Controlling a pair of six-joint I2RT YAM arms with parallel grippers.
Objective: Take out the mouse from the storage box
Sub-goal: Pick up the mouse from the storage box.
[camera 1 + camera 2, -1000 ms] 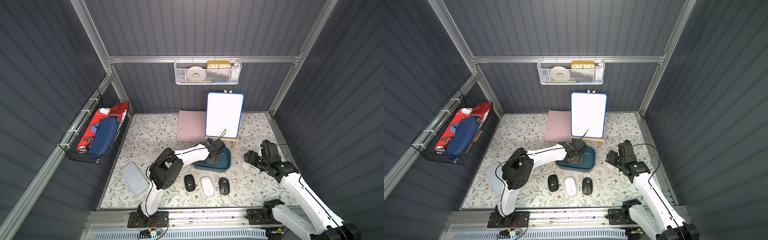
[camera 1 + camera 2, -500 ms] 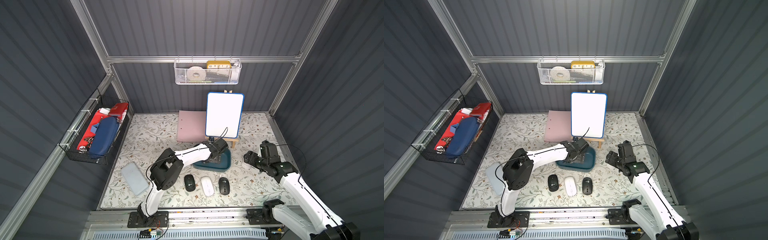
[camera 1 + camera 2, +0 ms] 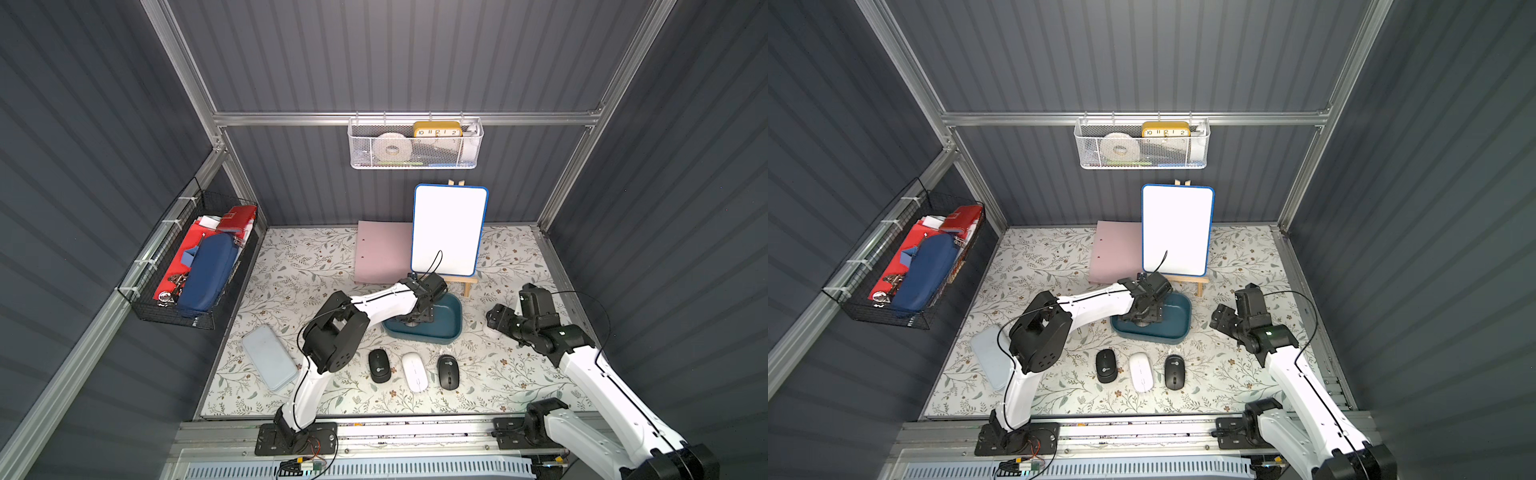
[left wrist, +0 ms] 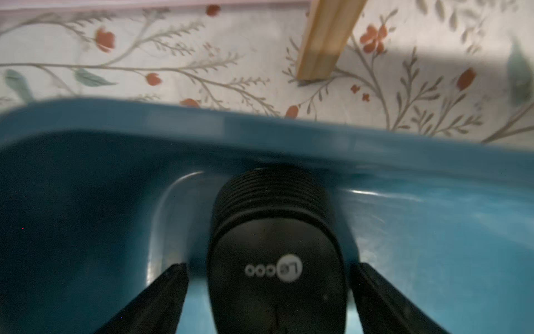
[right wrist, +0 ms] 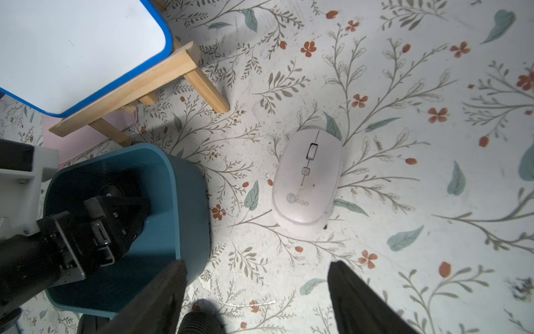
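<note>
Teal shallow plastic storage box (image 3: 428,336) holding black oval plastic mouse (image 4: 271,219), left gripper (image 4: 268,266) spread astride it, right gripper (image 5: 257,264) spread beside box.

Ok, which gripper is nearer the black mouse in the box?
Left. The left gripper straddles the black mouse inside the storage box; the right gripper hovers outside the box.

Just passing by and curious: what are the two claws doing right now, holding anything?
Left gripper: open, straddling the black plastic computer mouse inside the dark teal plastic tub.
Right gripper: open, holding nothing.
</note>
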